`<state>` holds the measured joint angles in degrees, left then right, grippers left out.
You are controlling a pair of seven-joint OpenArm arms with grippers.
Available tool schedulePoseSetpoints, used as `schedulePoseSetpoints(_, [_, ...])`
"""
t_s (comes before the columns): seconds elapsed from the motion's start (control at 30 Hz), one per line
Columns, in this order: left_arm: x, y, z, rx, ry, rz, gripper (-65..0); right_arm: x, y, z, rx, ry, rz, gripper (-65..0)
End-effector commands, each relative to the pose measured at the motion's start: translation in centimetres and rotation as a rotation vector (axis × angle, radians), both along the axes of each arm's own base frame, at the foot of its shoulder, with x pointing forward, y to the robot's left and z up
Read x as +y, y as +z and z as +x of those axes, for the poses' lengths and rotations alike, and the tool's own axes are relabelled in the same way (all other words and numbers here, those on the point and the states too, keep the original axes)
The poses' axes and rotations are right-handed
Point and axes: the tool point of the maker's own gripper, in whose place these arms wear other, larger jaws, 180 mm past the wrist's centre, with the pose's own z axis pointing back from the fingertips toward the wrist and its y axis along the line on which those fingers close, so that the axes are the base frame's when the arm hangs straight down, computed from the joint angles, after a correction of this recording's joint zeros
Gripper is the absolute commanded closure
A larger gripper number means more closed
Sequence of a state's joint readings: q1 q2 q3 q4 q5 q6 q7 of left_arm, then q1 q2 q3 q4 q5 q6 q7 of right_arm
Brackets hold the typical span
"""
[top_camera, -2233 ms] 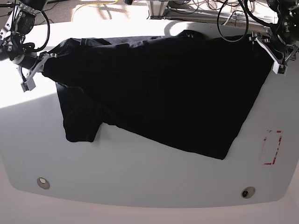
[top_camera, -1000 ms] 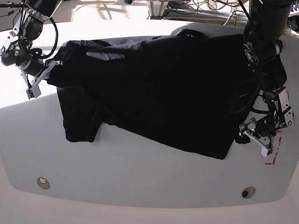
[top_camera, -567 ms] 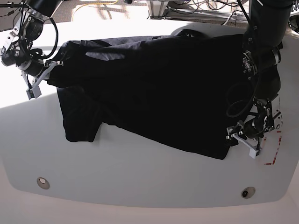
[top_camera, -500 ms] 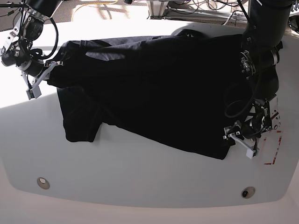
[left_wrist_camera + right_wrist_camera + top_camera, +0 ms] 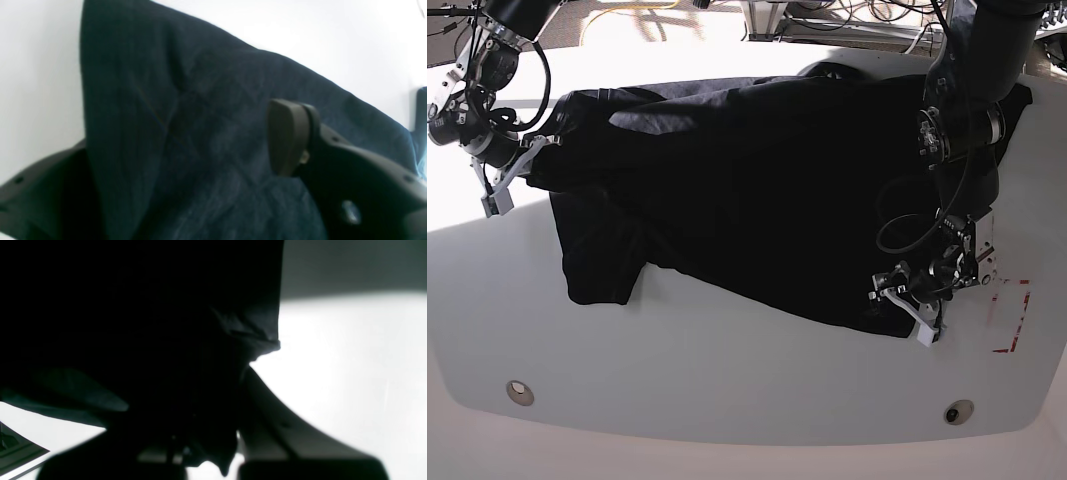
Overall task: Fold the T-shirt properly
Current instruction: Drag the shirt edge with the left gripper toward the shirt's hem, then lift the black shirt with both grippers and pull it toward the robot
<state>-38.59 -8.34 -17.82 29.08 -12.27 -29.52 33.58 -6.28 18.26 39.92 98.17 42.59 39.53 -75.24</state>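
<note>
White table point(image 5: 727, 390); cables point(image 5: 847, 15) behind, possibly floor.

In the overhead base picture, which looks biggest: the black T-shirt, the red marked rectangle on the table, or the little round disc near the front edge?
1. T-shirt, by far.
2. Red marked rectangle, partly hidden by the arm.
3. Round disc, smallest.

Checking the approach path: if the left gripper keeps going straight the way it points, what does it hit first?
Most likely the T-shirt: its near corner lies right between the spread fingers of the left gripper, which are not yet clamped. Beyond the cloth only the white table shows.
</note>
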Motion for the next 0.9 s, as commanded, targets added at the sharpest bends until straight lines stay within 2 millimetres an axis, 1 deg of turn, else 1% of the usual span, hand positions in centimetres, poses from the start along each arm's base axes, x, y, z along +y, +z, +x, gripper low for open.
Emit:
schedulePoseSetpoints(0.0, [0.6, 0.3, 0.1, 0.022, -0.008, 0.027, -30.4, -0.5, 1.4, 0.9, -0.053, 0.009, -0.017, 0.0])
schedulePoseSetpoints(0.07, [0.8, 0.2, 0.0, 0.024, -0.006, 0.030, -17.8, -0.5, 1.5, 0.9, -0.055, 0.009, -0.017, 0.0])
schedulePoseSetpoints(0.1, [0.8, 0.2, 0.0, 0.024, -0.006, 0.030, -13.8, -0.5, 1.5, 0.9, -0.055, 0.009, -0.017, 0.0])
schedulePoseSetpoints(0.13, [0.9, 0.0, -0.2, 0.029, -0.005, 0.031, -5.3, -0.5, 1.7, 1.1, -0.062, 0.009, -0.017, 0.0])
schedulePoseSetpoints(0.17, [1.1, -0.4, -0.5, 0.037, -0.003, 0.033, -0.7, -0.5, 1.8, 1.3, -0.068, 0.008, -0.018, 0.0])
schedulePoseSetpoints(0.27, [2.2, -0.8, -1.0, 0.046, 0.009, 0.049, 0.0, -0.6, 1.9, 1.5, -0.069, 0.005, -0.024, 0.0])
schedulePoseSetpoints(0.37, [2.6, -0.8, -1.2, 0.052, 0.003, 0.057, 0.0, -0.9, 1.9, 1.7, -0.066, -0.001, -0.044, 0.0])
schedulePoseSetpoints(0.47, [2.8, 0.1, -1.2, 0.051, -0.016, 0.077, 0.0, -1.6, 2.4, 2.3, -0.072, -0.010, -0.074, 0.0])
schedulePoseSetpoints(0.5, [2.9, 1.0, -1.2, 0.034, -0.043, 0.098, 0.0, -1.8, 2.5, 2.4, -0.071, -0.012, -0.088, 0.0])
schedulePoseSetpoints(0.53, [3.0, 1.2, -1.2, 0.026, -0.052, 0.106, 0.0, -1.9, 2.5, 2.4, -0.069, -0.013, -0.094, 0.0])
schedulePoseSetpoints(0.6, [3.5, 3.4, -1.4, -0.029, -0.089, 0.150, 0.0, -2.4, 2.7, 2.6, -0.070, -0.018, -0.116, 0.0])
schedulePoseSetpoints(0.63, [3.8, 4.0, -1.4, -0.043, -0.088, 0.165, 0.0, -2.7, 3.1, 2.9, -0.076, -0.018, -0.124, 0.0])
schedulePoseSetpoints(0.67, [5.0, 5.5, -1.5, -0.075, -0.076, 0.198, 0.0, -3.2, 3.7, 3.3, -0.088, -0.020, -0.142, 0.0])
schedulePoseSetpoints(0.73, [6.0, 7.8, -1.7, -0.127, -0.065, 0.239, 0.0, -3.6, 4.2, 3.6, -0.095, -0.021, -0.153, 0.0])
schedulePoseSetpoints(0.83, [7.0, 11.1, -2.0, -0.191, -0.053, 0.304, 0.0, -4.1, 4.5, 3.9, -0.098, -0.023, -0.157, 0.0])
schedulePoseSetpoints(0.87, [7.1, 11.7, -2.1, -0.205, -0.051, 0.313, 0.0, -4.2, 4.7, 4.2, -0.105, -0.024, -0.156, 0.0])
